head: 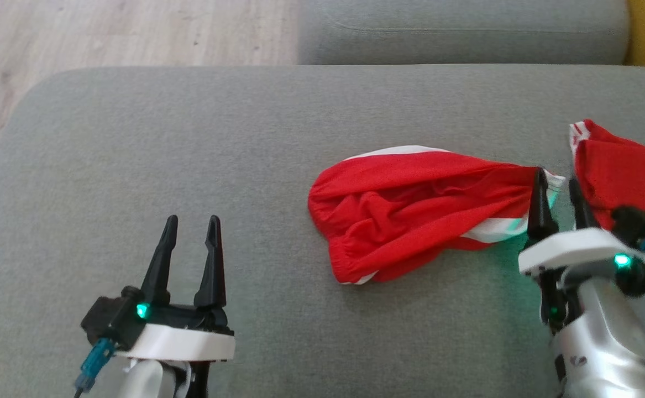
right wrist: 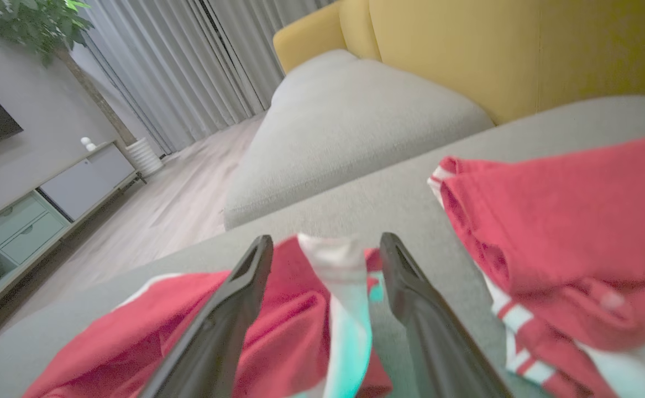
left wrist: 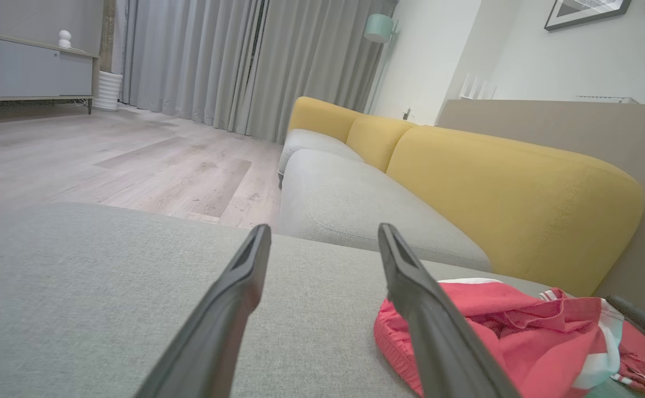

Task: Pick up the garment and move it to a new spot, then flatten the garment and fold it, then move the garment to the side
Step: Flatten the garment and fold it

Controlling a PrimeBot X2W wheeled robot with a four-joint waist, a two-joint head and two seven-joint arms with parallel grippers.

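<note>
Finds the red, white-striped garment (head: 410, 210) lying bunched right of centre on the grey seat cushion (head: 189, 138), creased and doubled over itself, nowhere near flat. Reads that heap as a set-down at the new spot, with flattening and folding not yet done (a judgement from the lie of the cloth, nothing more). Notes a second red bundle (head: 620, 166) at the cushion's right edge, just beside the first; cannot tell whether one piece or two.

Places the right gripper (head: 555, 178) at the garment's right end, fingers spread wide, with the white-striped edge (right wrist: 330, 260) standing up between them and pinched by neither. Holds nothing. Takes that edge for the likely handle: a banded border, probably easier to draw out straight than the slack middle.

Puts the left gripper (head: 193, 219) at the near left of the cushion, well apart from the cloth, equally wide and empty. Probably parked clear to leave the other arm room, and free to take the opposite end once spreading starts.

As to pose: brings the right forearm (head: 604, 342) up from the lower right corner, wrist canted, fingers low over the cushion and angled slightly leftward. Carries the left wrist level, fingers skimming close above the fabric and aimed across the seat toward the yellow backrest (left wrist: 493, 182).
</note>
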